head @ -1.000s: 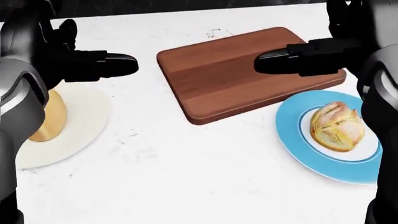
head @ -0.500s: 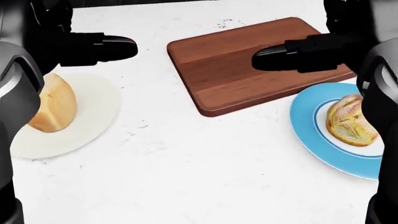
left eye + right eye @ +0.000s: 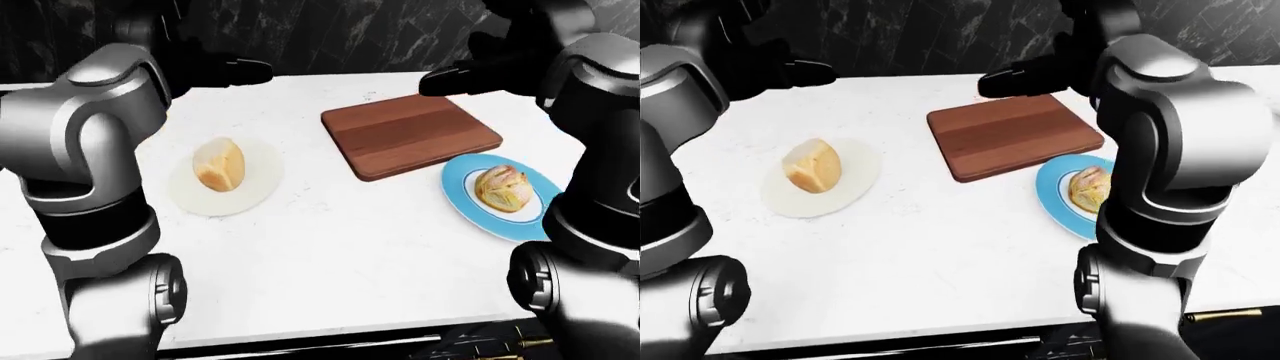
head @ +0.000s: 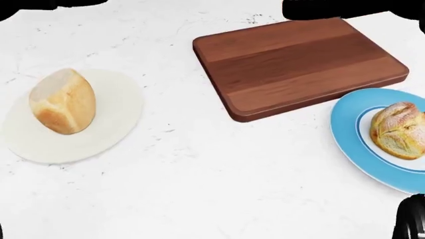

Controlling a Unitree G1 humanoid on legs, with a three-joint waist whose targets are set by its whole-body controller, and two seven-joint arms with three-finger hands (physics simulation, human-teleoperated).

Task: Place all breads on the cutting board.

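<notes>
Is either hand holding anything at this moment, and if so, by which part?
Nothing is held. The left hand and right hand hang above the counter's far edge; both breads lie untouched on their plates, and the cutting board is bare.

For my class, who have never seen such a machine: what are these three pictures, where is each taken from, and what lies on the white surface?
These are simulator renders from cameras on a humanoid robot's head. The two eye views show its grey and black arms; the head view looks down on the white marble counter. On it lie a bare brown wooden cutting board, a pale bread loaf on a cream round plate, and a golden crusty roll on a blue-rimmed plate. The left hand and right hand hover above the counter's far edge, holding nothing.
</notes>
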